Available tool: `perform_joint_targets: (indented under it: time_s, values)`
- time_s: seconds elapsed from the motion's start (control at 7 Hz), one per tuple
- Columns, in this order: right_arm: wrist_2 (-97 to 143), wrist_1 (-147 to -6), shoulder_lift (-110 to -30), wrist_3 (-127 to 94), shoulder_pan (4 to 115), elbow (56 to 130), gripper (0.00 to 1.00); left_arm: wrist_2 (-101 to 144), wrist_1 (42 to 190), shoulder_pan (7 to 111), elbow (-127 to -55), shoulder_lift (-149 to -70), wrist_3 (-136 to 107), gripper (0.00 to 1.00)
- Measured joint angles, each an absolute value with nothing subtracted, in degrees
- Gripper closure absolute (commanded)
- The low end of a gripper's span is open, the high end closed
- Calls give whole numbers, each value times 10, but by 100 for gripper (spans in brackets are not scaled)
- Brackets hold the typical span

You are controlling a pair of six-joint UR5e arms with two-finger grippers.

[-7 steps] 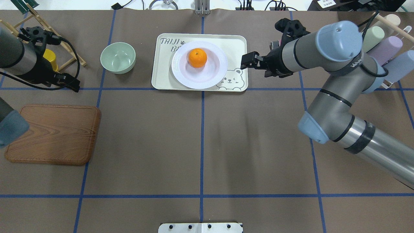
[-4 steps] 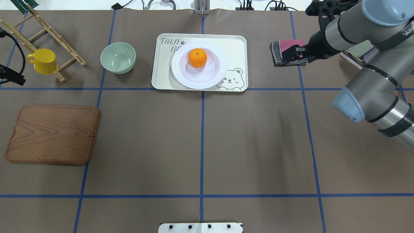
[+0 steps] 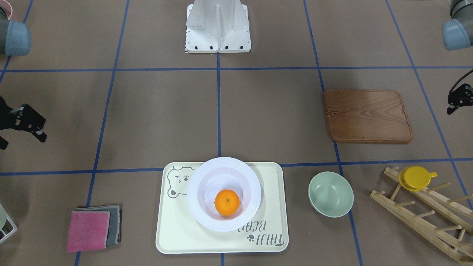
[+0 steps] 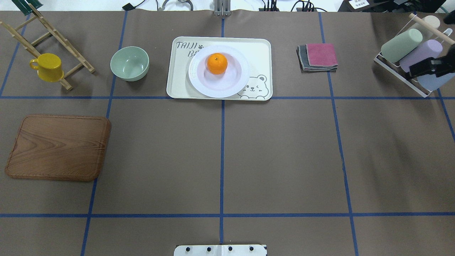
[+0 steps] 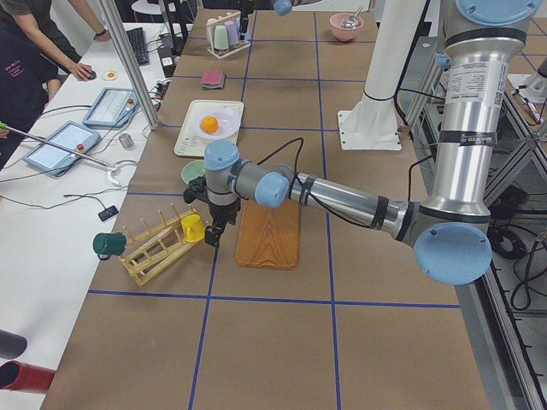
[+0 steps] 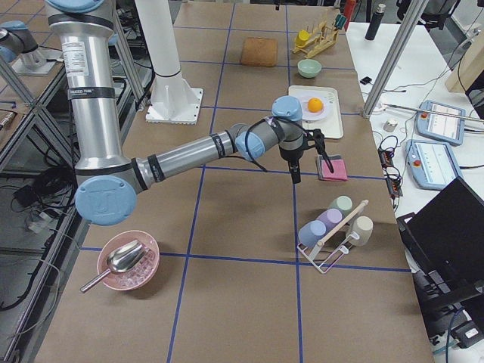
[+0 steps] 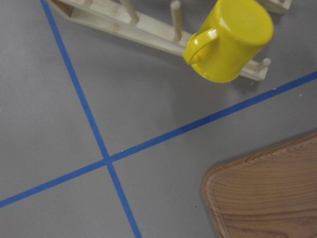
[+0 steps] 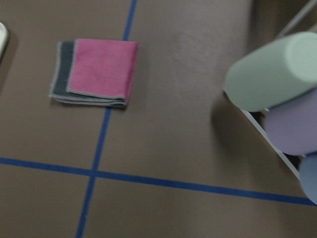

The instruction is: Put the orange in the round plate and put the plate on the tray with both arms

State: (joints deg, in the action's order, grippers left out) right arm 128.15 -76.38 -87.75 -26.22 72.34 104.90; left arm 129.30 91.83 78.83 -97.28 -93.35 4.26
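resting in round plate (image 4: pixel 227 87): orange (image 4: pixel 217 63); plate sits on tray (image 4: pixel 261 49).

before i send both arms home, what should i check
1. Orange in the round plate: ok.
2. Round plate resting on the tray: ok.
3. Left end effector clear of the tray: ok.
4. Right end effector clear of the tray: ok.
5. End effectors open or shut: both open.
6. Right end effector's clearance above the cup rack: ok.
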Motion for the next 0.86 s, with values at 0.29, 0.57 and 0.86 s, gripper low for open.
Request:
perform_joint_targets:
  time_s: [0.29,0.57,0.86]
  values:
    - [1311,-867,-913,-119,792,1052,0,1311,902,799,-970,-924,43,1]
    - [1313,-998,-899,-12,831,1054,0,1337,900,805,-971,-910,40,1]
    - [1315,-1030,-904,24,842,1054,0,1341,900,809,-972,-908,40,1]
